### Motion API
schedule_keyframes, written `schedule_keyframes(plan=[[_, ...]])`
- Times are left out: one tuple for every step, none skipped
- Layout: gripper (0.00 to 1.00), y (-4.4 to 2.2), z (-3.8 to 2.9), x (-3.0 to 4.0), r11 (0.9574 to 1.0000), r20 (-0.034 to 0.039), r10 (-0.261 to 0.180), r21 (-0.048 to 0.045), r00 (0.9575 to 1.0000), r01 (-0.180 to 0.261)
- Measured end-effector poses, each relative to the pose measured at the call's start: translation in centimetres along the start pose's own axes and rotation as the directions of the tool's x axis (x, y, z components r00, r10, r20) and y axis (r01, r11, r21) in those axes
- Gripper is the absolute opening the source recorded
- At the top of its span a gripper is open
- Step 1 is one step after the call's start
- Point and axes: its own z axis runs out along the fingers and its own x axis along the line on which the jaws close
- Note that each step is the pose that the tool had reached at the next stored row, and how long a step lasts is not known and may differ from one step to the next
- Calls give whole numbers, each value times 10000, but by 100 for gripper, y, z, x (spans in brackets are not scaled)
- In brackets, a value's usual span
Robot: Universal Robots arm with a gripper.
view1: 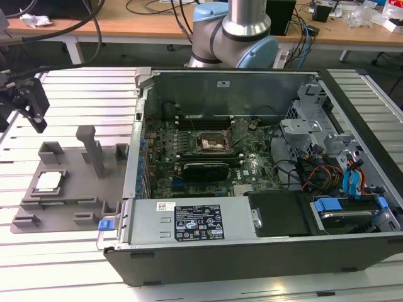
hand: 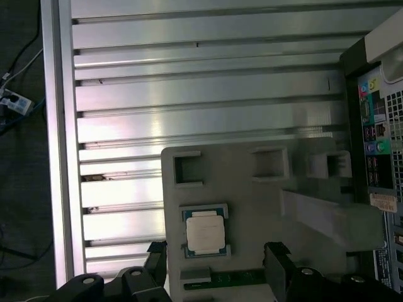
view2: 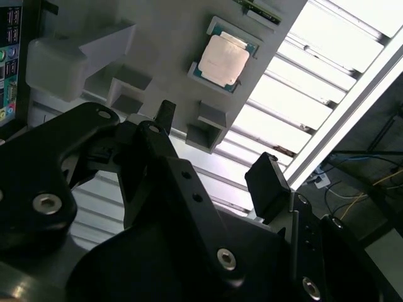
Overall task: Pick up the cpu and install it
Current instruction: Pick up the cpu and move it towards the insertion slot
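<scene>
Grey fixture tray beside open computer case on slatted table

Your gripper hangs above the grey plastic fixture tray, which lies on the slatted aluminium table. The small square silver-topped cpu sits in a tray recess below, between its wide-spread jaws. The open black computer case stands beside the tray, well apart from your gripper.

Slatted aluminium table is spanning the whole scene, overhead light glaring off its slats. Wooden workbench is standing just past the table's far edge, on a pale frame, with black cables trailing across its top. Dark floor is showing beyond the table's edge in both wrist views, loose floor cables lying there.
</scene>
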Motion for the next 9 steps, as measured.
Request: schedule_keyframes(plan=[[72,0,9,0,10000,0,0,-1,10000,0],[72,-1,18,0,10000,-1,0,0,10000,0],[72,-1,24,1,10000,0,0,0,10000,0],[72,-1,29,1,10000,-1,0,0,10000,0],[72,-1,33,1,10000,-1,0,0,10000,0],[72,-2,41,1,10000,0,1,0,10000,-1],[72,-2,51,1,10000,-1,0,0,10000,0],[72,-2,63,1,10000,0,1,0,10000,-1],[72,-3,73,2,10000,-1,1,0,10000,-1]])
